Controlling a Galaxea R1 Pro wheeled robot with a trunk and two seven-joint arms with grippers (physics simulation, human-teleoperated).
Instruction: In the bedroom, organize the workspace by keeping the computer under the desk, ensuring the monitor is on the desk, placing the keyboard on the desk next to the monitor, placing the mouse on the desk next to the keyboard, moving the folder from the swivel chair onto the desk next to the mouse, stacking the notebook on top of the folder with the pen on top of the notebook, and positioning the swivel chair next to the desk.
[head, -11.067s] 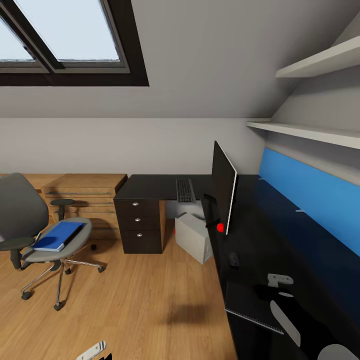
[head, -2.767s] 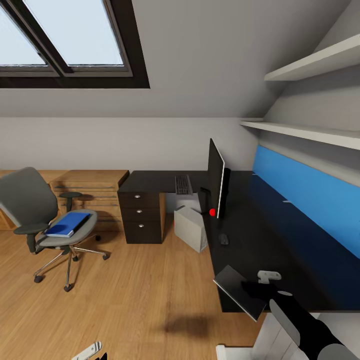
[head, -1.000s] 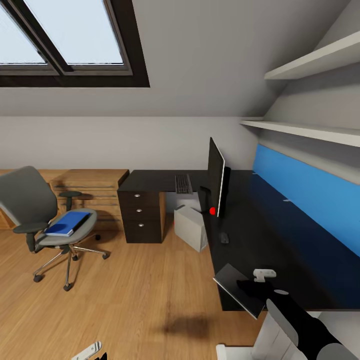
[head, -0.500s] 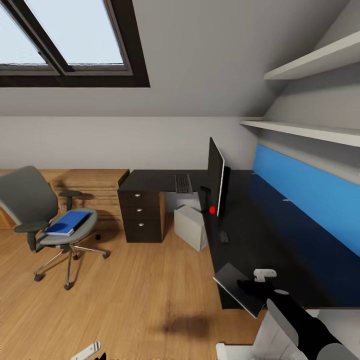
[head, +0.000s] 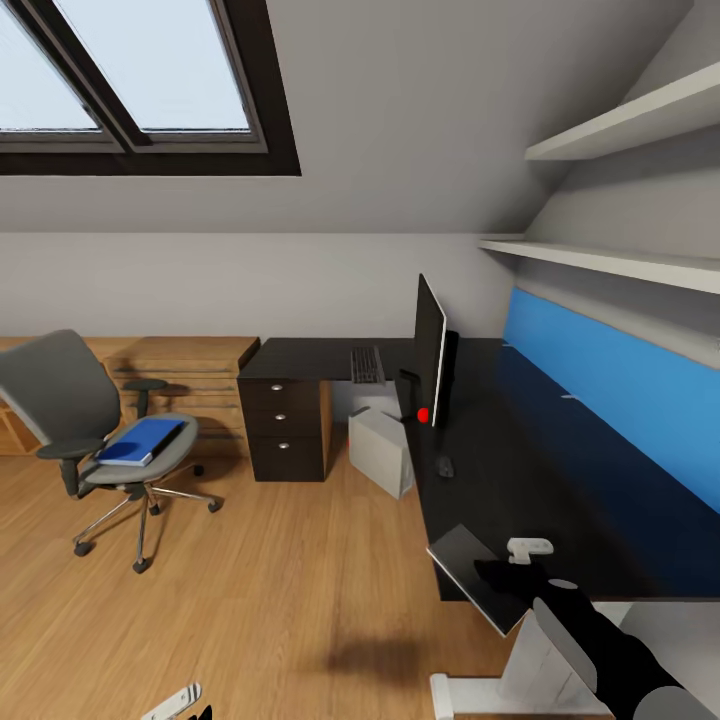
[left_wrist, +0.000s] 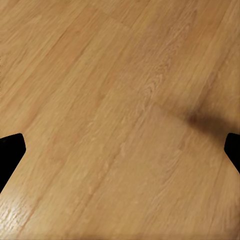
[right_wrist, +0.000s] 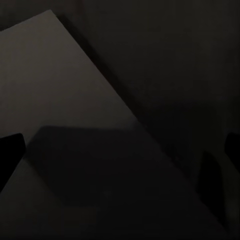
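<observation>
The desk (head: 560, 480) is stretching along the blue wall panel (head: 610, 390) and turning a corner toward the far wall, its dark drawer unit (head: 285, 430) sitting under the short wing. The swivel chair (head: 95, 430) is standing well apart from the desk on the wood floor (head: 260, 570), carrying the blue folder (head: 140, 441) flat on its seat. The monitor (head: 429, 350) is standing edge-on on the desk, and the computer (head: 380, 452) is resting on the floor, beneath the desk's inner corner. The keyboard (head: 366, 365) is lying on the short wing, behind the monitor, while the mouse (head: 444, 466) is sitting near the desk's front edge, on this side of the screen. The notebook (head: 470, 572) is jutting tilted over the desk's near corner — the right gripper (head: 508, 575) is meeting it there, but I cannot tell whether the fingers are closed on it. The left gripper (left_wrist: 120, 150) is hanging over bare floor, fingertips spread wide apart.
</observation>
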